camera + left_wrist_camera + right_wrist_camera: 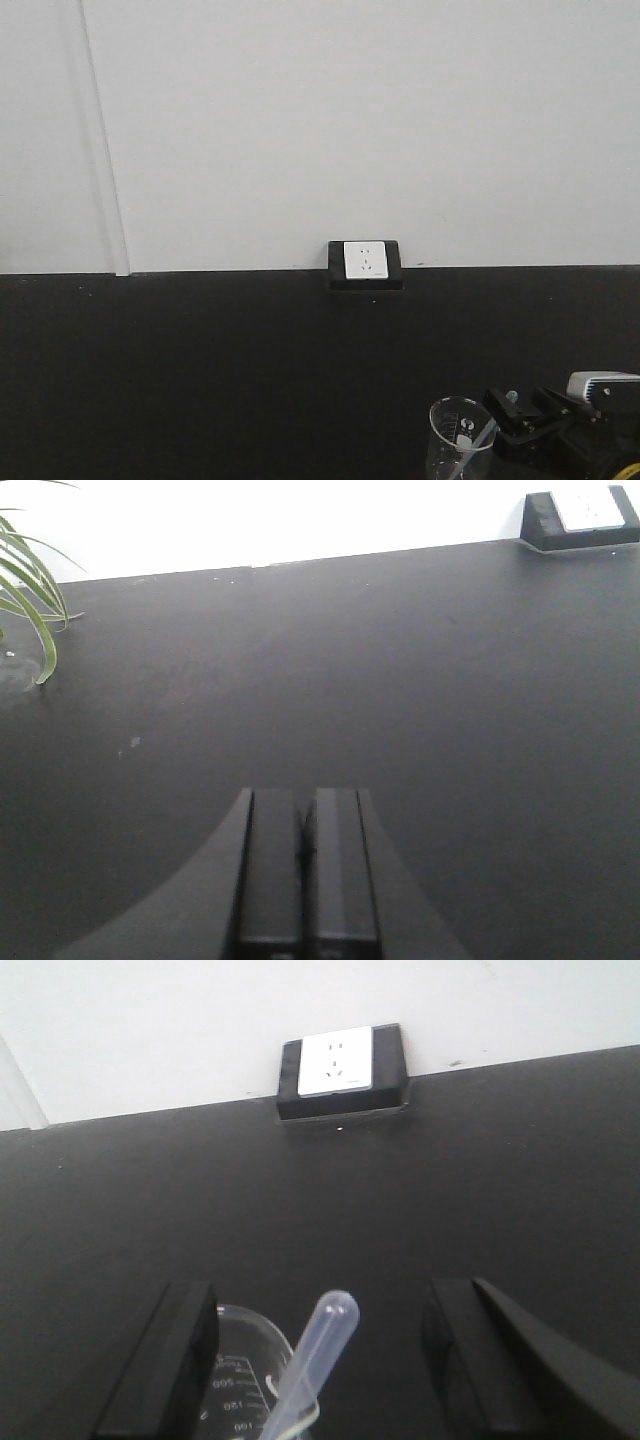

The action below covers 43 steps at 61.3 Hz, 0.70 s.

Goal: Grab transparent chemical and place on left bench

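Observation:
The transparent pipette [318, 1350] is clear with a faint bluish tint. It leans in a small clear beaker [237, 1380], bulb end up. My right gripper [318, 1355] is open, with its two black fingers on either side of the pipette's bulb and not touching it. The front view shows the beaker [452, 432], the pipette [482, 437] and the right gripper [518, 412] at the bottom right. My left gripper [305, 825] is shut and empty over bare black counter. The left bench with white bins is out of view.
The black counter [200, 370] runs along a white wall. A wall socket [365, 262] sits at its back edge and also shows in the right wrist view [338, 1062] and the left wrist view [585, 512]. Plant leaves [30, 610] hang at the left.

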{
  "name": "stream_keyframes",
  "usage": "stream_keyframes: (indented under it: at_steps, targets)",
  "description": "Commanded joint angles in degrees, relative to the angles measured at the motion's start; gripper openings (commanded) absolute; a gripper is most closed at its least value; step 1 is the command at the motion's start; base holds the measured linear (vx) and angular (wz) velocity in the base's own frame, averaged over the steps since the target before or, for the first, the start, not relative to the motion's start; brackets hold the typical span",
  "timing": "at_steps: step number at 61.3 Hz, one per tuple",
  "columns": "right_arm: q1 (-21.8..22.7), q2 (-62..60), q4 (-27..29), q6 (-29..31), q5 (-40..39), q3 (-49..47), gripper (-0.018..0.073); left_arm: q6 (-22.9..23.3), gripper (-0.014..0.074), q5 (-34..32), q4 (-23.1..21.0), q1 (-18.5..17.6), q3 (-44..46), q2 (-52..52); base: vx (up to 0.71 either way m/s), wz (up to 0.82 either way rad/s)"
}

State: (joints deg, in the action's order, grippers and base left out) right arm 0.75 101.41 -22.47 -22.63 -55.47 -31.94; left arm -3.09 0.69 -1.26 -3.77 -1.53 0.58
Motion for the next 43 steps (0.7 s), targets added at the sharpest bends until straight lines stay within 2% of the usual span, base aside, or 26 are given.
stream_keyframes:
  at_steps: [1, 11, 16, 34, 43]
  targets:
    - [-0.06, 0.15, 0.11, -0.71, -4.59, -3.10, 0.0494, 0.45, -0.0003, -4.49, -0.04, -0.10, -0.93, 1.10, 0.00, 0.00]
    - [-0.06, 2.68, -0.66, -3.62, -4.54, -4.70, 0.0435, 0.45, -0.0003, -4.49, -0.04, -0.10, -0.93, 1.10, 0.00, 0.00]
    - [-0.06, 2.68, -0.51, -3.51, -4.73, -4.70, 0.0366, 0.45, -0.0003, -4.49, -0.04, -0.10, -0.93, 1.10, 0.00, 0.00]
    - [-0.06, 0.59, -2.00, -2.93, -5.74, -4.70, -0.0015, 0.45, -0.0003, -4.49, -0.04, -0.10, -0.93, 1.10, 0.00, 0.00]
    - [0.02, -6.97, -3.37, -2.93, -3.68, -4.70, -0.0008, 0.45, -0.0003, -4.49, -0.04, -0.10, -0.93, 1.10, 0.00, 0.00]
